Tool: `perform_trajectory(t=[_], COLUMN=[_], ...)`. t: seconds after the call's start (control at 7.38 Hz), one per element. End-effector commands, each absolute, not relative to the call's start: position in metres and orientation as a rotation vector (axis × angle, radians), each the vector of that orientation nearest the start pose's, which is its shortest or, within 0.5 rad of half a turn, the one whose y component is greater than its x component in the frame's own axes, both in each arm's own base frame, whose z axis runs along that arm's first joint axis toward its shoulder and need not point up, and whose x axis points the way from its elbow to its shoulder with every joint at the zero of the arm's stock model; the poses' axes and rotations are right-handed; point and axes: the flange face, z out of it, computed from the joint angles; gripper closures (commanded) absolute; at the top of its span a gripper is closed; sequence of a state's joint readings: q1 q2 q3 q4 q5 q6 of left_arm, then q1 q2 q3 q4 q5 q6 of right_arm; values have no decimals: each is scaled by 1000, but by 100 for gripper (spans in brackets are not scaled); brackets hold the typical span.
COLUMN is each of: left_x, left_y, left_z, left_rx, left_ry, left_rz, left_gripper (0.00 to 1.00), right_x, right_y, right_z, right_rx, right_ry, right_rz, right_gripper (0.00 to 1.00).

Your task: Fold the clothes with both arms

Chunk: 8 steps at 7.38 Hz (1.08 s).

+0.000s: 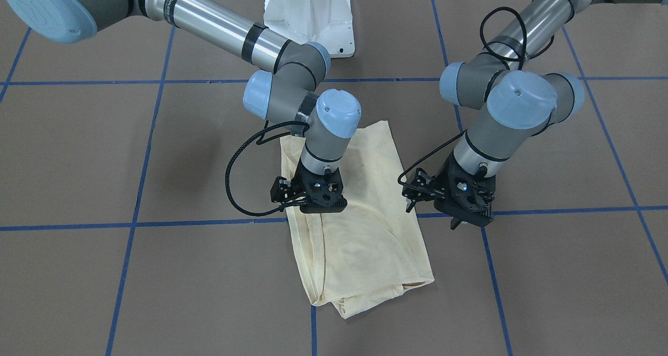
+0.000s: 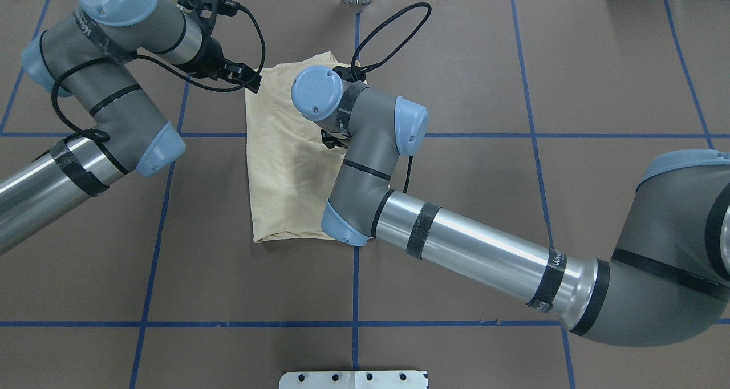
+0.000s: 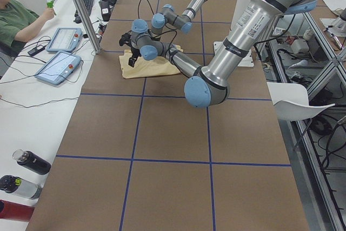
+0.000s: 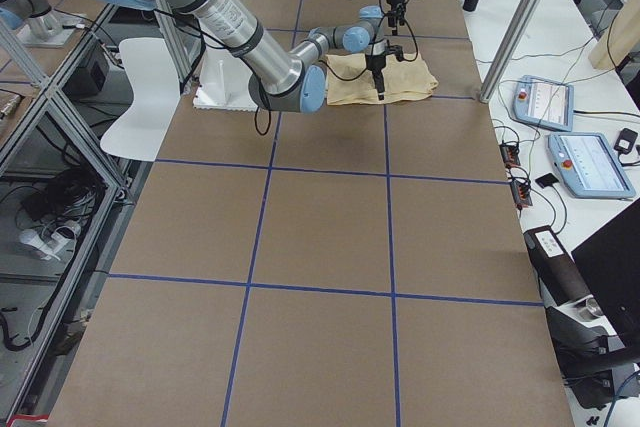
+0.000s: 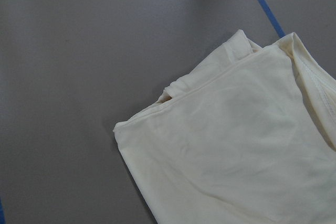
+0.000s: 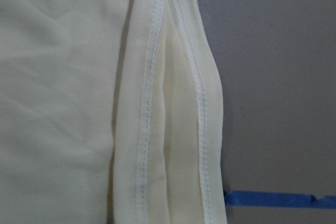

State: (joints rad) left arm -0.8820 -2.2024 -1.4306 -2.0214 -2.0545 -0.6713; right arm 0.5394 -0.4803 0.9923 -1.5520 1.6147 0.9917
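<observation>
The clothes are one pale cream shirt (image 1: 365, 230) lying folded into a long strip on the brown table, print hidden. It also shows in the overhead view as the shirt (image 2: 279, 166). My right gripper (image 1: 315, 210) points straight down onto the shirt's long edge, with its fingers hidden under its own body. The right wrist view is filled by stitched hems (image 6: 152, 103) close up. My left gripper (image 1: 432, 216) hovers just off the opposite long edge, over bare table, and looks open and empty. The left wrist view shows a folded shirt corner (image 5: 236, 150).
Blue tape lines (image 1: 209, 223) grid the brown table. The white pedestal base (image 1: 308, 16) stands behind the shirt. In the exterior left view a seated person (image 3: 19, 20), two teach pendants (image 3: 59, 66), a metal post (image 3: 81, 12) and bottles (image 3: 30, 162) line the side bench.
</observation>
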Motion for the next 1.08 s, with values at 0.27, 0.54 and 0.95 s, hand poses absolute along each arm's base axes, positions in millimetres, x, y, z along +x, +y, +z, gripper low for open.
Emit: perform_trajectory(t=[0.27,0.54,0.95], left_x=[394,394,382], left_y=[-615,-615,-599], left_z=[291,291,294], left_rx=[436,433,412], left_ry=[933,933,954], left_rz=[246,243,180], left_gripper=[0,0,0], right_x=[-628,-574,-496], right_y=[-585,-597,-558], right_z=[221,272,281], right_rx=[247,253,209], right_ry=[-325,-314,-768], right_rz=[-210,-216,124], right_gripper=[4,4,1])
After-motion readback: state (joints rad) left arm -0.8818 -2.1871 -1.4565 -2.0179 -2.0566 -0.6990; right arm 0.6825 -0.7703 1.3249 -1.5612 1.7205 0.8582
